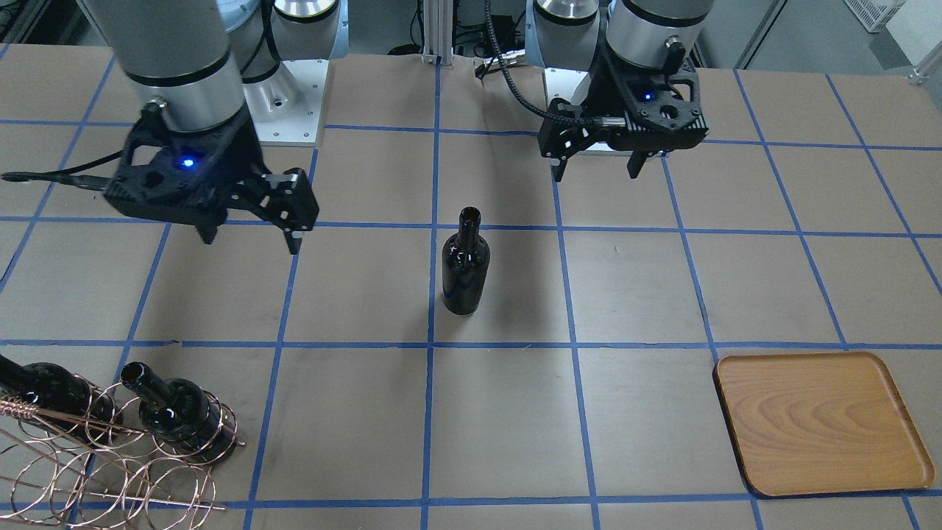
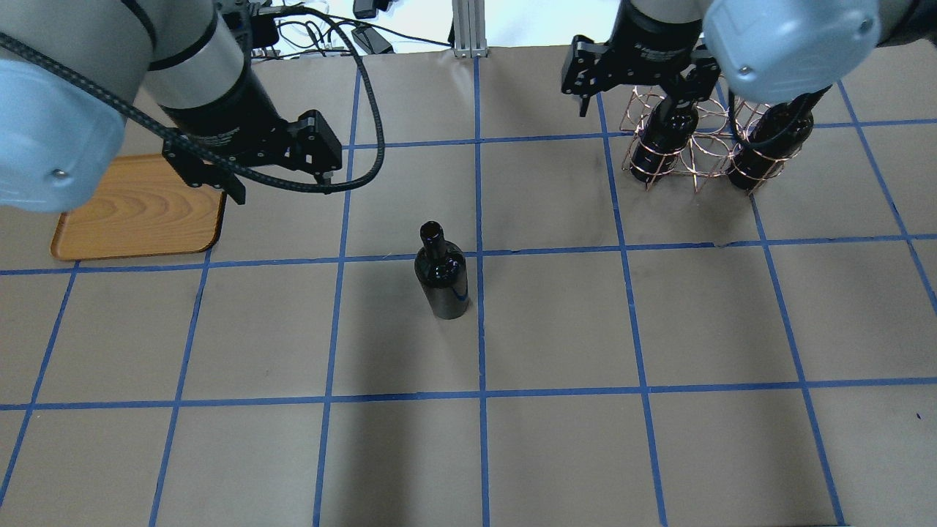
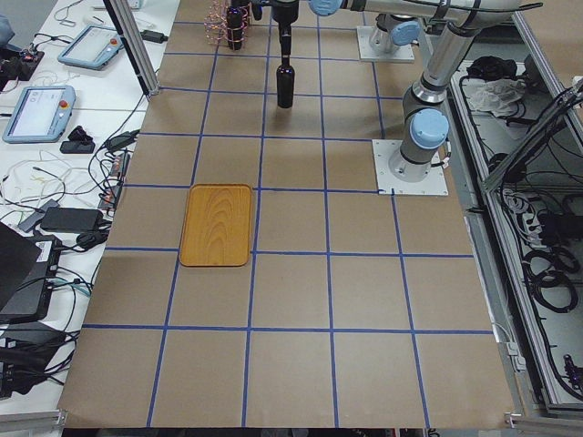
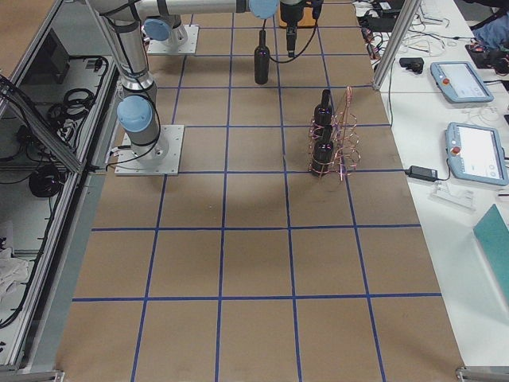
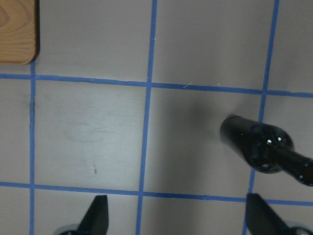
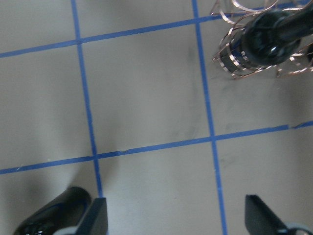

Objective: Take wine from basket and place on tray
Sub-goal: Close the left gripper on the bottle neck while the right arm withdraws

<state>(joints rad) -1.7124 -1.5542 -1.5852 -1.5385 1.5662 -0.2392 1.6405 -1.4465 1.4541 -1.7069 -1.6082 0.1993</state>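
One wine bottle (image 1: 464, 265) stands upright, free, at the table's middle; it also shows in the overhead view (image 2: 441, 274). Two more bottles (image 1: 176, 416) (image 1: 44, 390) sit in the copper wire basket (image 1: 169, 486), which the overhead view (image 2: 695, 173) shows at the far right. The wooden tray (image 1: 820, 423) lies bare at the far left in the overhead view (image 2: 139, 212). My left gripper (image 2: 282, 189) is open and empty, hovering between tray and standing bottle. My right gripper (image 2: 637, 110) is open and empty, above the table beside the basket.
The table is brown paper with a blue tape grid. The left wrist view shows the standing bottle (image 5: 257, 147) at right and a tray corner (image 5: 17, 29) at top left. The right wrist view shows a basket bottle (image 6: 266, 41) at top right. Arm bases stand at the robot's side.
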